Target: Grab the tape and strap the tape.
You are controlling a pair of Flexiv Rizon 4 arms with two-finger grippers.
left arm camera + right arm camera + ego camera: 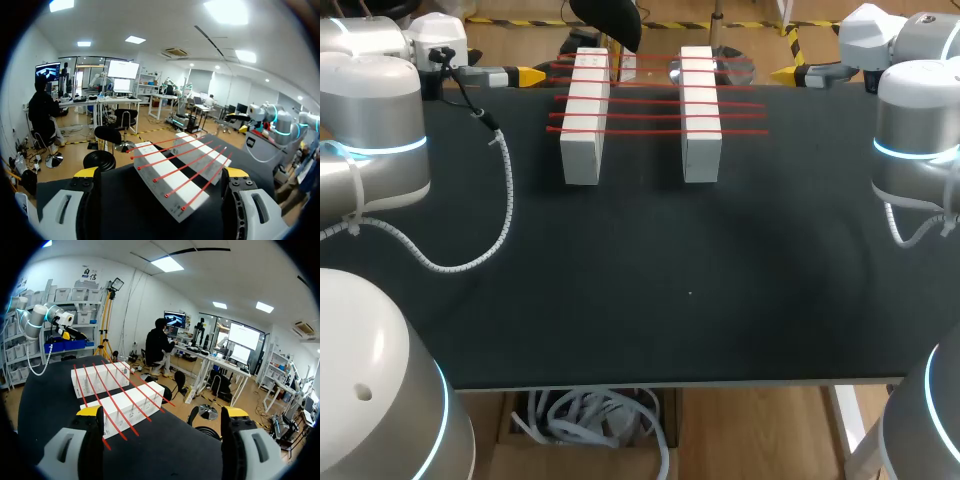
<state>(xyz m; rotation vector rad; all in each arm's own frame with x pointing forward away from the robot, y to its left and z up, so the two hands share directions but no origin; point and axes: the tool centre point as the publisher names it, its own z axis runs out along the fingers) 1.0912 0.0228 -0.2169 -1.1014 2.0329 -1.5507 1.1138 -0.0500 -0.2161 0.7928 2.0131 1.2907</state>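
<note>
Two long white blocks, left one (584, 118) and right one (700, 115), lie side by side at the back of the black table (690, 300). Several thin red tape strands (650, 112) run across both blocks. My left gripper (528, 75) hovers at the back left, open and holding nothing, beside the left block. My right gripper (786, 73) hovers at the back right, open too. In the left wrist view the gripper (160, 174) stands open with the taped blocks (172, 197) ahead of it. In the right wrist view the gripper (162, 412) is open, blocks (131, 409) ahead.
A white spiral-wrapped cable (502, 215) from my left arm loops over the table's left side. My right arm (277, 124) shows beyond the blocks in the left wrist view, my left arm (46, 316) in the right wrist view.
</note>
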